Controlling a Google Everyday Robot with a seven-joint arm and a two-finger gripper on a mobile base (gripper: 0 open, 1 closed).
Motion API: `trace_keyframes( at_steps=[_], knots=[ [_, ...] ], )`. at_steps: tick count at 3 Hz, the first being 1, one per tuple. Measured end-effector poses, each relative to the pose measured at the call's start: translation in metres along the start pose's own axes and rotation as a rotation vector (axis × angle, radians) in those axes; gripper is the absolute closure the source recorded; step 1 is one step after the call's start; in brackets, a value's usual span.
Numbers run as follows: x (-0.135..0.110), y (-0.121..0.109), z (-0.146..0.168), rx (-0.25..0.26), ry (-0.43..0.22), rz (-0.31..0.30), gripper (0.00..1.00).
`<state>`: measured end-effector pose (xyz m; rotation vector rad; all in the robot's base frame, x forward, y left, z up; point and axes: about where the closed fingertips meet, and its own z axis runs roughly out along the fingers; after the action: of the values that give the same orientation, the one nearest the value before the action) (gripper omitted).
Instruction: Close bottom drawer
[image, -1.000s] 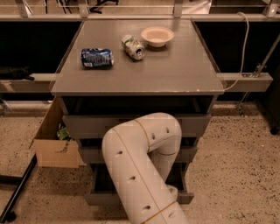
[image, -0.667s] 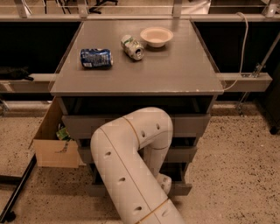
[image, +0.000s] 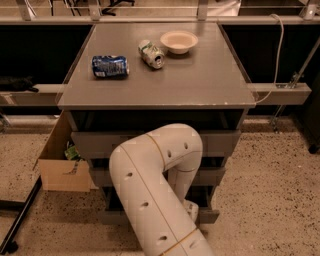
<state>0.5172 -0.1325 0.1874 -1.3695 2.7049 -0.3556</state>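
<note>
Closing target: the flat grey bottom drawer (image: 208, 216) is the lowest of three in the cabinet, nearest the floor. Its front panel shows at both ends, either side of the arm, and its middle and any knob are hidden.
Drawer position: pulled out. The front stands forward of the two above it, with a dark strip of open interior behind the panel on the left and right.
Gripper: the robot's white gripper (image: 191, 212) sits low, right of the centre of that front panel, at or against it and mostly hidden behind the arm. Whether it is open or closed cannot be told.
Arm: the thick white jointed robot arm (image: 150, 200) rises from the lower edge, bends across the upper drawers and drops toward the bottom one.
Progress: the reach to the panel looks done, but the drawer is not yet shut.
Remaining: a straight inward push until the front lies flush with the others.
Neighbours: the mid-sized grey middle drawer front (image: 216, 176) and the taller grey top drawer front (image: 222, 143) appear pushed in.
Cabinet top: the flat grey cabinet top (image: 200, 80) carries a blue drink can (image: 110, 66) on its side, a crushed green-and-white can (image: 151, 53) and a shallow cream bowl (image: 179, 41).
Surroundings: an open brown cardboard box (image: 62, 165) stands just left of the cabinet on the speckled floor (image: 270, 200).
</note>
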Motion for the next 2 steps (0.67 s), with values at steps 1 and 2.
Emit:
trace_keyframes(
  at_steps=[1, 2],
  knots=[
    [0.029, 0.028, 0.006, -0.079, -0.008, 0.039, 1.00],
    [0.055, 0.052, 0.016, -0.191, 0.014, 0.042, 1.00]
  ],
)
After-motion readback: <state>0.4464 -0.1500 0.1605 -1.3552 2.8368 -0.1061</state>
